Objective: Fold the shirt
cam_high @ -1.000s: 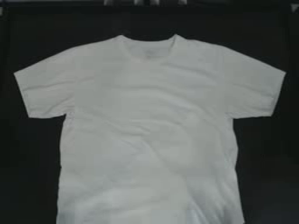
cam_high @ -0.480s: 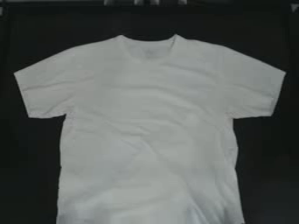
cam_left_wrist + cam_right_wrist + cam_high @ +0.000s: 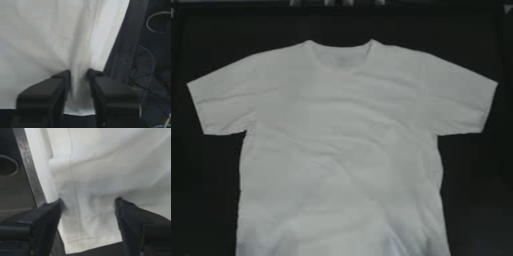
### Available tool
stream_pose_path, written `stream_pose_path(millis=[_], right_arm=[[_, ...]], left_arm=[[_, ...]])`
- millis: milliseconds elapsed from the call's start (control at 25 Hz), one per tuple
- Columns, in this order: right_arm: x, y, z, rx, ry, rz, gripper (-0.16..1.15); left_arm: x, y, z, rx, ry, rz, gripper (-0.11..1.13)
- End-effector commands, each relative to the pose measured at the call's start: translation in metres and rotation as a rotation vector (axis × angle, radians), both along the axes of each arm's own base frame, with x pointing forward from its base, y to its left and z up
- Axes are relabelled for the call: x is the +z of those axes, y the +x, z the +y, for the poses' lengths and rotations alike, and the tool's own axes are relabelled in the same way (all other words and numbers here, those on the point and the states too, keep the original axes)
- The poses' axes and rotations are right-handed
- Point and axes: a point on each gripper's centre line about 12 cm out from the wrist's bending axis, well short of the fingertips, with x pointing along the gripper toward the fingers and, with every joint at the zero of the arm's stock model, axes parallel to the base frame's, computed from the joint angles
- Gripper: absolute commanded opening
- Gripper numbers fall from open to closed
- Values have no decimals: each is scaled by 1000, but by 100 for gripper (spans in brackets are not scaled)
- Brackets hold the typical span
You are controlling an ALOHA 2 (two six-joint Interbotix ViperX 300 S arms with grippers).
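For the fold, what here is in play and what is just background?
In play:
- shirt, spread flat
- left gripper, pinching the shirt's cloth
- right gripper, jaws apart over the shirt's edge

Background:
- dark table
- cables beyond the table edge

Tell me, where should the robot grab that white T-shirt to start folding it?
Probably along the bottom hem. The shirt lies flat, collar at the far side, hem at the near table edge where both arms come in. The left gripper already pinches a ridge of cloth there; the right gripper straddles the hem with its jaws spread.
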Motion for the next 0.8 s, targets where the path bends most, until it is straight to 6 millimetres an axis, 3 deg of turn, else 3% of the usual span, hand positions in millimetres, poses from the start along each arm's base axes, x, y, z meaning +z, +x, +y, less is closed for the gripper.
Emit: stream_pose_path(millis=[40,280,480,680,800], right_arm=[[-3,1,2,-9,14,7,73],[-2,0,4,-15,28,11,42],[2,0,8,16,30,3,-2],[14,3,9,29,24,-7,7],[30,1,9,16,42,-31,7]], left_arm=[[-3,-2,-1,6,-3,11,45],[2,-1,-6,-47,-3,-11,-3],[7,2,-7,-51,-1,-25,6],[22,4,-5,-36,2,-68,6],[42,4,-5,-21,24,-103,6]])
